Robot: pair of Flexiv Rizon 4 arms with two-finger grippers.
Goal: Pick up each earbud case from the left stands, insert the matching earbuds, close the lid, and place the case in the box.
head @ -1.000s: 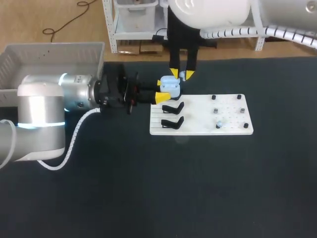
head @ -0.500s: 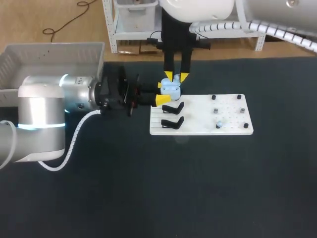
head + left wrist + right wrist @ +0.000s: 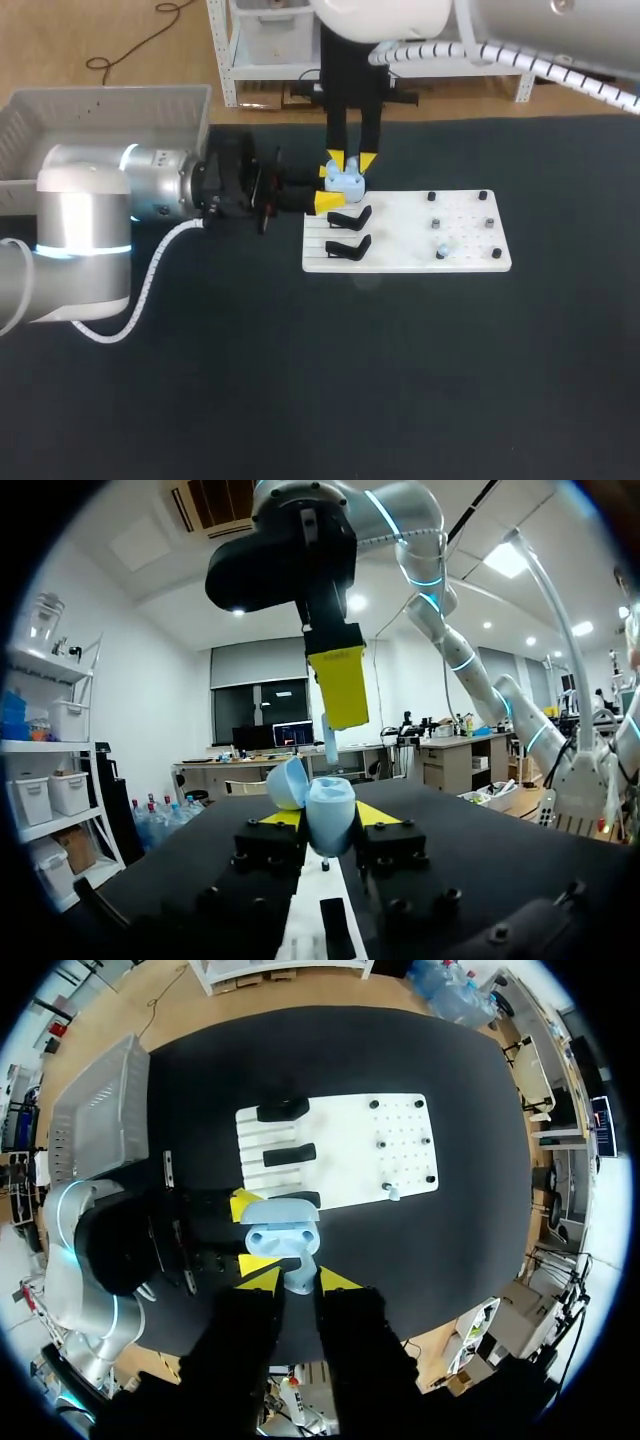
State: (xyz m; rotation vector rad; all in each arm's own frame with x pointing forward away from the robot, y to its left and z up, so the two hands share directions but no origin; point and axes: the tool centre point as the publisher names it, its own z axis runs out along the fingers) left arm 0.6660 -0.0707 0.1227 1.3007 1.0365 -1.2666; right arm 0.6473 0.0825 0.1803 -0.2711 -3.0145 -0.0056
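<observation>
One earbud case (image 3: 343, 181) clamped in left gripper (image 3: 328, 187); right gripper (image 3: 351, 160) holds an earbud just above it; three black stands (image 3: 349, 217) nearby.

The dark worktop (image 3: 400, 380) carries a white board (image 3: 405, 255) toward its far side, with black stands (image 3: 348, 246) and small pegs (image 3: 431, 197) on it, and a grey box (image 3: 60, 120) at its far left corner.

Head cam: high behind, looks down over whole table (image 3: 300, 400). Left wrist cam: low, level along white board (image 3: 308, 925), close on earbud case (image 3: 326, 818). Right wrist cam: above same case, facing down.
</observation>
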